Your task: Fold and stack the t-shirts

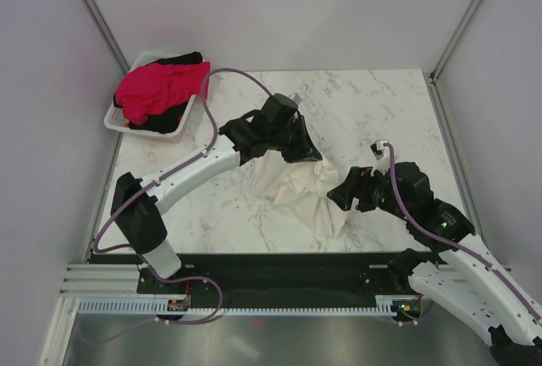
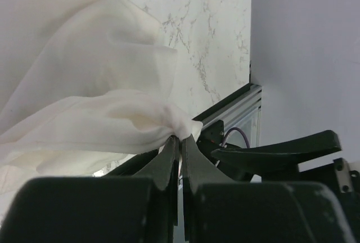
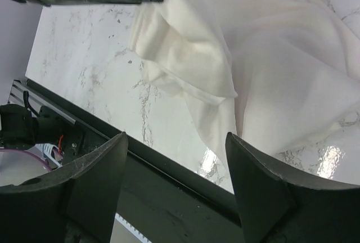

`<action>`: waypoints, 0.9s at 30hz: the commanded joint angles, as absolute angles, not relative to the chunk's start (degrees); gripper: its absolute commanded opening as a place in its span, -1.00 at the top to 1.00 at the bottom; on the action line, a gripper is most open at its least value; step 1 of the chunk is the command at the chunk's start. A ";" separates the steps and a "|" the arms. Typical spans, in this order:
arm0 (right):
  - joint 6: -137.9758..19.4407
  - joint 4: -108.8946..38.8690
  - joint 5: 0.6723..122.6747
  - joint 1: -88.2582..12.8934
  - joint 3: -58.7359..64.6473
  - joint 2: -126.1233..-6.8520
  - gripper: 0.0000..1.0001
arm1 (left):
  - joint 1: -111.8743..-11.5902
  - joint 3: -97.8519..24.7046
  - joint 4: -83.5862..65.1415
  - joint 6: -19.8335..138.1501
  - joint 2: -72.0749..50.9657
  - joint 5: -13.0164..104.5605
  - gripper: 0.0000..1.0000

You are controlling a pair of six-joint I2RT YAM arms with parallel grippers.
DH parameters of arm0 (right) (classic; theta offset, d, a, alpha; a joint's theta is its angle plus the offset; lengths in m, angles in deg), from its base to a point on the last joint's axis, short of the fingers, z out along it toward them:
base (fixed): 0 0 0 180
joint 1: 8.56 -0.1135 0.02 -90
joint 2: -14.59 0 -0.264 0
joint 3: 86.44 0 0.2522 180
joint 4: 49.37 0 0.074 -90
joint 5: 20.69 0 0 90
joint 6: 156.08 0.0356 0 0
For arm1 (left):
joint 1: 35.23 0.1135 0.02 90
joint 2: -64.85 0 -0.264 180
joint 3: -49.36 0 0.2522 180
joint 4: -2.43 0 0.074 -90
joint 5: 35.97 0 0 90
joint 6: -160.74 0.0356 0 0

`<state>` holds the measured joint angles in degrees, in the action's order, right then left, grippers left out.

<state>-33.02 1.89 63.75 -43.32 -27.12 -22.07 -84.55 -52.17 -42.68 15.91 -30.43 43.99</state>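
Note:
The white t-shirt (image 1: 301, 190) lies bunched in the middle of the marble table (image 1: 373, 112); its red logo is hidden. My left gripper (image 1: 306, 150) is shut on the shirt's upper edge; in the left wrist view the cloth (image 2: 101, 119) bulges from the pinched tips of my left gripper (image 2: 181, 139). My right gripper (image 1: 340, 195) is open, just right of the shirt; in the right wrist view the shirt (image 3: 270, 68) lies beyond my right gripper (image 3: 177, 142), which holds nothing. The red-pink shirt (image 1: 161, 88) and the black shirt (image 1: 161, 122) lie in the basket.
The white plastic basket (image 1: 114, 120) stands at the table's far left corner. A black rail (image 1: 279, 268) runs along the near edge, between the arm bases. Grey walls enclose the table on three sides.

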 commanded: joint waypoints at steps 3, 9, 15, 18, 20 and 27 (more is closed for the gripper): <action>-36.11 -8.09 60.79 -43.45 -30.40 -24.34 -0.57 | -81.47 -51.60 -40.33 14.84 -25.86 36.63 0.96; -37.95 -13.45 59.91 -43.45 -32.25 -28.47 -0.58 | -79.53 -50.63 -40.24 15.19 -23.48 34.70 0.96; -39.54 -18.81 59.56 -43.36 -33.04 -31.99 -0.55 | -78.65 -50.19 -40.33 15.28 -22.86 32.15 0.96; -39.71 -21.80 59.03 -43.45 -33.57 -32.69 -0.48 | -78.48 -49.66 -40.24 15.37 -22.34 31.62 0.96; -39.98 -23.39 58.94 -43.45 -33.48 -33.39 -0.36 | -78.21 -49.13 -40.16 15.28 -21.81 30.92 0.96; -39.63 -22.69 59.55 -43.45 -31.81 -33.14 0.53 | -77.07 -47.02 -40.15 15.54 -20.23 30.74 0.96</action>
